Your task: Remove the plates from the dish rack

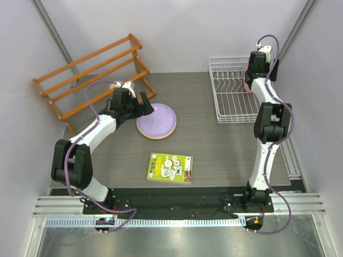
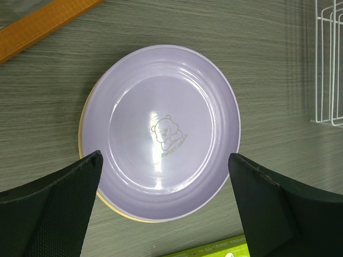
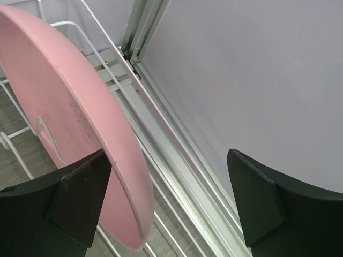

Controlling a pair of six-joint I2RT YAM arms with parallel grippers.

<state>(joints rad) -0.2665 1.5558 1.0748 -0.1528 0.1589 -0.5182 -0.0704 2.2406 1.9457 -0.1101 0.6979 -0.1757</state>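
Inside the white dish rack point(image 1: 233, 91) the pink plate point(image 3: 69, 123) is standing on edge. Well left of the rack, the purple plate point(image 2: 166, 128) lies flat, stacked on the orange-yellow plate point(image 2: 82, 131). Left gripper point(image 2: 166, 206) hangs over that stack, fingers spread wide. Right gripper point(image 3: 169, 206) is at the rack, jaws wide apart, with the pink plate's rim between them.

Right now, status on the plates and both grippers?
Left gripper open over lilac plate, stacked on orange-yellow plate. Right gripper open at pink plate, standing in white dish rack. Nothing blocking.
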